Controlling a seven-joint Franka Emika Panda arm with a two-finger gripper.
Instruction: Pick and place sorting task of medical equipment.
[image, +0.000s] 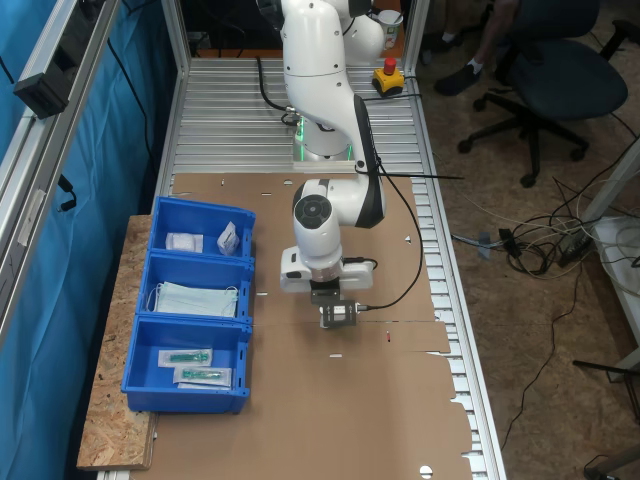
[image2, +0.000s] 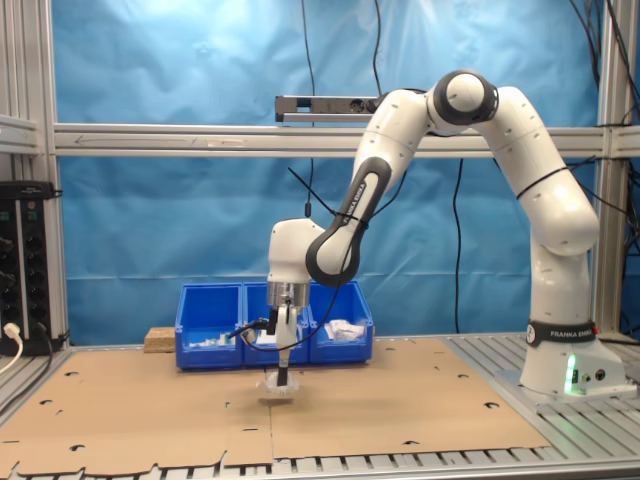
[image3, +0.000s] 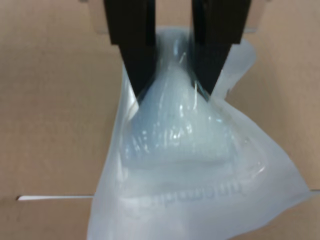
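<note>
The gripper (image3: 172, 82) is clenched on the white packet (image3: 190, 165), pinching its top just above the cardboard (image: 400, 400). To do the lift well, the arm should rise straight, keep the pinch firm, then carry it toward the blue bins (image: 160, 300).

The white jointed robot arm (image2: 470, 170) arches over and bends down, wrist vertical. Its tool (image3: 172, 87) points straight down, the 2 black fingers (image3: 131, 45) pinched close on a clear puffy plastic packet (image3: 190, 165).
</note>
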